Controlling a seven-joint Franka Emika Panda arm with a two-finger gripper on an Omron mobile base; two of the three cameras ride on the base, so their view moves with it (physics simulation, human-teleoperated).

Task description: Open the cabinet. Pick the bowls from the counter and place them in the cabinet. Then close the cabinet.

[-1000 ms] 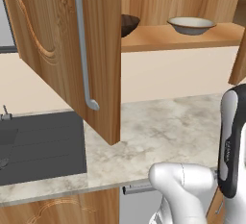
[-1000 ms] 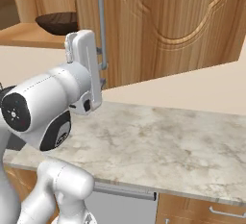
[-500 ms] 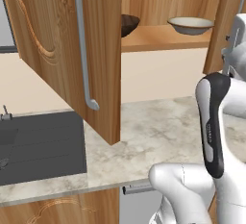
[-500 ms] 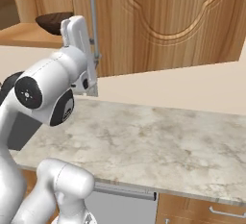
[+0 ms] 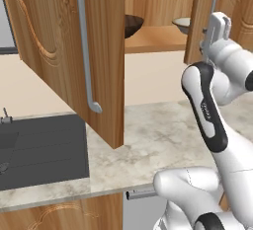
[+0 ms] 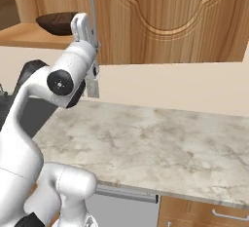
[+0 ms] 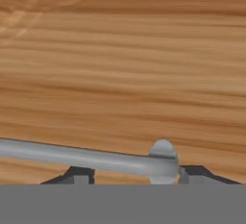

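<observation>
**Gripper at the right door's handle**

Gripper (image 7: 129, 172) sits right against the grey bar handle (image 7: 86, 156) of the cabinet's right door (image 5: 200, 21); low in the hand view I see the bar crossing between the dark fingertips (image 7: 77, 174), but I cannot tell whether they clamp it. At upper left of the left base view, the left door (image 5: 59, 51) stands swung out over the counter (image 5: 163, 135). On the shelf sit the dark wooden bowl (image 5: 132, 24) and, partly hidden, the pale bowl (image 5: 182, 23).
</observation>
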